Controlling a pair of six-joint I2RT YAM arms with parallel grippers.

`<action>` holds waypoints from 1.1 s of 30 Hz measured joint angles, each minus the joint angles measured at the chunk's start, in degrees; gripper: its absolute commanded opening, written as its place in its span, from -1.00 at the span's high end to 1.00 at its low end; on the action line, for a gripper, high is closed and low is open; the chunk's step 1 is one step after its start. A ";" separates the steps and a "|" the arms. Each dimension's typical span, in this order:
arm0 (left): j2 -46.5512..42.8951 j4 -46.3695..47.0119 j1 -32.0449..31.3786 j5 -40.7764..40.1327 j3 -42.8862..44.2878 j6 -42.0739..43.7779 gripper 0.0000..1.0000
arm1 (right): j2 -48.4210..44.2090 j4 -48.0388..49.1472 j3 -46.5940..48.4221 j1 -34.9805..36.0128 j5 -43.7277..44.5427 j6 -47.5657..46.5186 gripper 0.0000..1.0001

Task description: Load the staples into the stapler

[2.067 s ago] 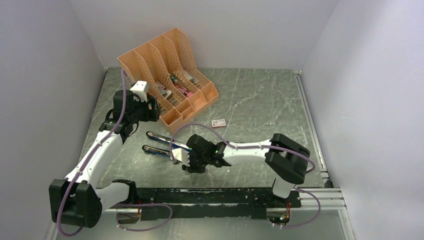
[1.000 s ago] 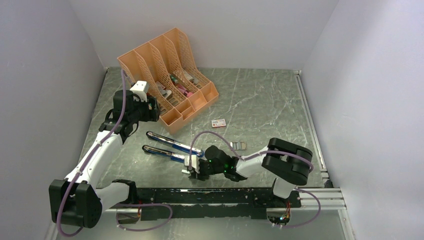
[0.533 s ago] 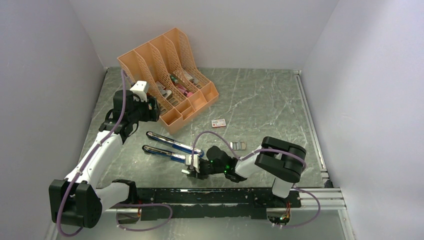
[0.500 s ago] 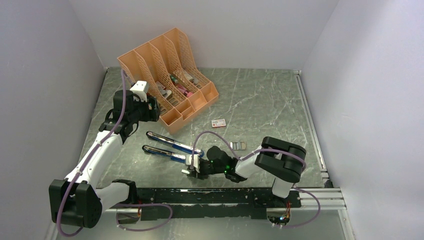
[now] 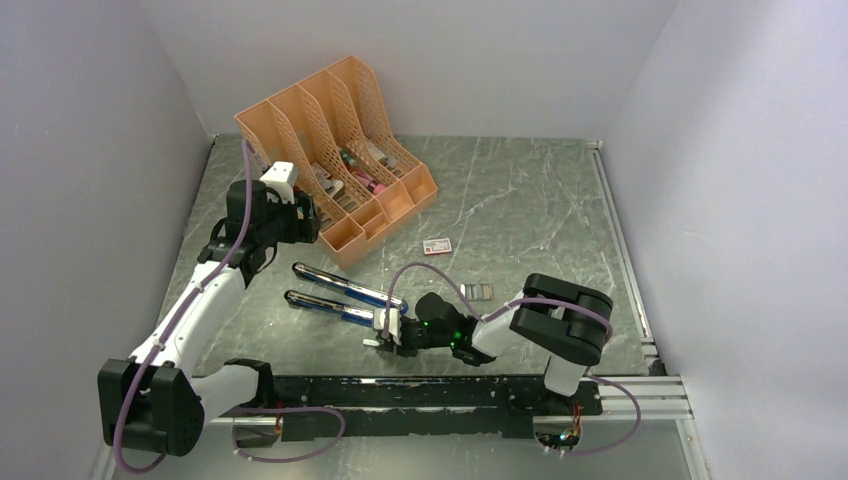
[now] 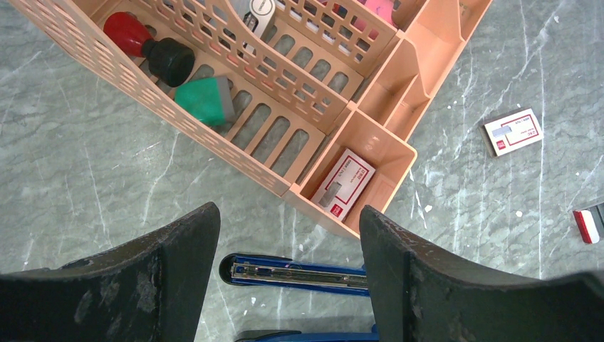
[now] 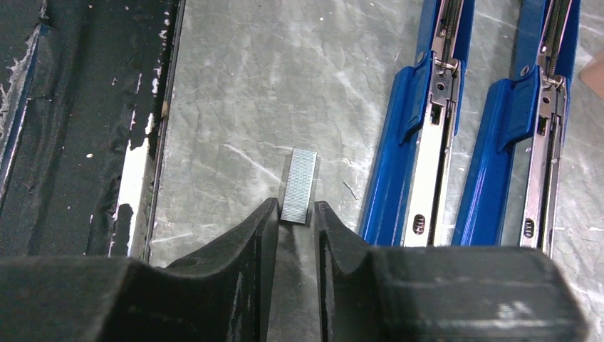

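Flanking the staples, perhaps touching, right end effector leaves them visible overhead.

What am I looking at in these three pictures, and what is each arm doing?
Two white robot arms stand at the near edge of a table. One picture looks down from above; the other two come from a camera on each wrist. On the table lie two opened blue staplers, a peach organizer, a small white-and-red box and a grey staple block. The left gripper hangs open near the organizer, holding nothing. The right gripper has its fingers close on both sides of a strip of staples; whether it pinches the strip is unclear.
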 measured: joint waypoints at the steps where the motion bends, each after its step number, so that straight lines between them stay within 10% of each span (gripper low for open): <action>1: 0.00 0.00 0.00 0.00 0.00 0.00 -0.52 | 0.00 0.00 0.02 -0.04 0.00 0.00 0.40; 13: 0.00 0.00 0.00 0.00 0.00 0.00 -0.52 | 0.83 0.57 0.52 -0.11 -0.24 -0.02 0.54; 19: 0.00 0.00 0.00 0.00 0.00 0.00 -0.52 | 0.61 0.35 0.46 -0.09 -0.17 -0.07 1.00; 33: 0.00 0.00 0.00 0.00 0.00 0.02 -0.52 | -10.36 -21.14 6.93 -1.18 1.53 -1.62 1.00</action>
